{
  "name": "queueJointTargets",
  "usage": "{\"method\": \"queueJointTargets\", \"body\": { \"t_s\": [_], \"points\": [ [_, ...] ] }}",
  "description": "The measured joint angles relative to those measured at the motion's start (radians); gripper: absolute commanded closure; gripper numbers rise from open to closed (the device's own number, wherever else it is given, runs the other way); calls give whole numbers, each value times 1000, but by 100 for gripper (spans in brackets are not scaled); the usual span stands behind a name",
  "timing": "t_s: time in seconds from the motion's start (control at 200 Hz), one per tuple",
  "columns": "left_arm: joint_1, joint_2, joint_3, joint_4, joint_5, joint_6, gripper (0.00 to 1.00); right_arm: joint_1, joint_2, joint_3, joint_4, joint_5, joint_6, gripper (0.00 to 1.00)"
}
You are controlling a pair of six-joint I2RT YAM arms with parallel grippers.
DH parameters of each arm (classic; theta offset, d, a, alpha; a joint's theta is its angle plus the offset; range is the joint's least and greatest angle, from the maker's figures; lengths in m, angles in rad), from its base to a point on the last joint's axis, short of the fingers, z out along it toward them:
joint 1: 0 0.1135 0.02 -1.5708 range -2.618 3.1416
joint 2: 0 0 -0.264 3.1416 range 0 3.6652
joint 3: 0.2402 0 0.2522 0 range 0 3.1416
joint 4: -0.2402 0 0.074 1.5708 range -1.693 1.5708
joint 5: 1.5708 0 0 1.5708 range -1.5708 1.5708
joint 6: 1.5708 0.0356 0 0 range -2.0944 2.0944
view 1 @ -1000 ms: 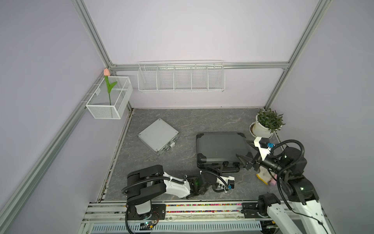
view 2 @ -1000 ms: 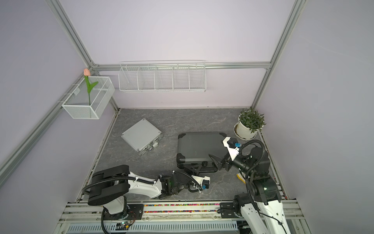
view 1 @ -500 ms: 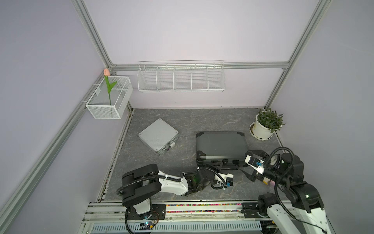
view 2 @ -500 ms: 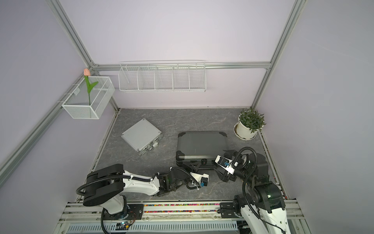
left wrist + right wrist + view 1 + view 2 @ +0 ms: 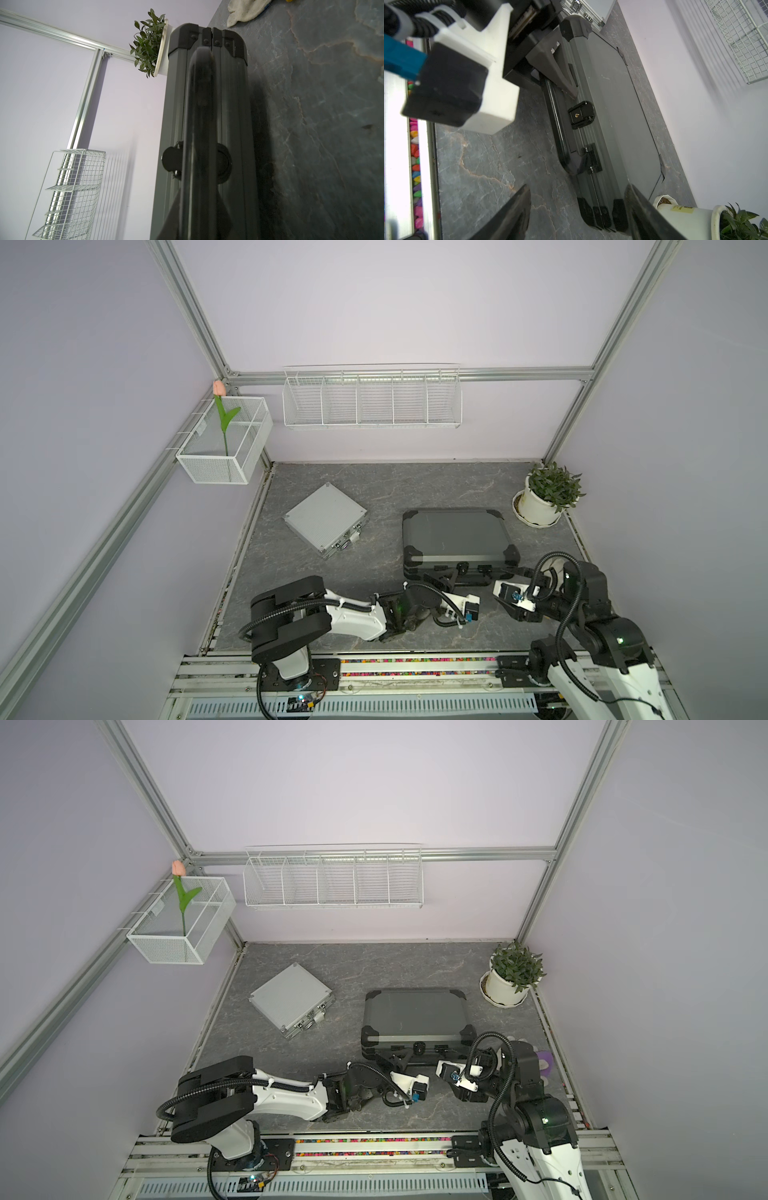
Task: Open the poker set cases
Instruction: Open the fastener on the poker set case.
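Pressing our left fingers (image 5: 556, 68) together against the front edge of the dark grey case (image 5: 453, 531), near a latch, we are holding our right fingers (image 5: 512, 212) spread and empty by its lower right corner. Both this case, lying right of centre in both top views, and the silver ribbed case (image 5: 326, 518) to its left are sitting shut on the desk (image 5: 415, 485).

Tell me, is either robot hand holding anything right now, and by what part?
The left hand appears closed on the carry handle of the dark grey case. The right hand is open and holds nothing.
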Motion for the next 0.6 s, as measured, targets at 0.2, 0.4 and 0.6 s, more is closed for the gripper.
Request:
{"method": "queueJointTargets", "body": {
  "t_s": [0.2, 0.4, 0.6],
  "points": [
    [2, 0, 0, 19, -3, 31, 100, 45, 24, -43, 41, -3, -26, 34],
    [5, 0, 0, 31, -3, 52, 100, 73, 50, -55, 74, 11, -32, 39],
    [6, 0, 0, 36, -3, 57, 100, 106, 135, -55, 141, 44, -32, 45]
  ]
}}
